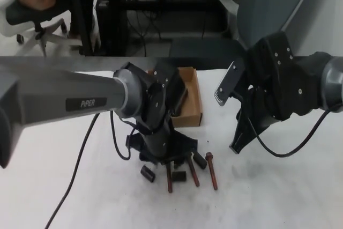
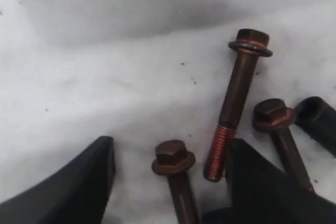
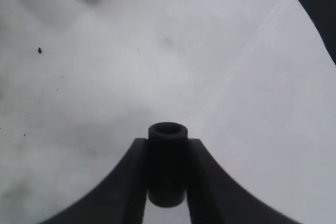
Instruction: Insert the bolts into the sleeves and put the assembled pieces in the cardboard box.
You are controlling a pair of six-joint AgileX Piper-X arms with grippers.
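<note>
The left gripper (image 1: 162,158) hangs low over the white bench (image 1: 278,202), directly above a scatter of parts. Its wrist view shows the fingers (image 2: 79,187) spread wide and holding nothing. One bolt head (image 2: 173,157) lies on the bench in the gap between them, touching neither. A long bolt (image 2: 239,98) rests with its threaded end just beside the other finger. A third bolt (image 2: 273,115) runs partly under that finger, with a loose sleeve (image 2: 317,119) just beside it.

In the high view these parts fan out between five and seven o'clock of the left gripper. The cardboard box (image 1: 192,100) sits at about one o'clock of it, near the bench's far edge.

At roughly three o'clock, well apart, is the right gripper (image 1: 237,144). It is clamped narrowly on a black held sleeve (image 3: 167,163), which stands along the fingers with its open bore (image 3: 168,128) toward the wrist camera.
</note>
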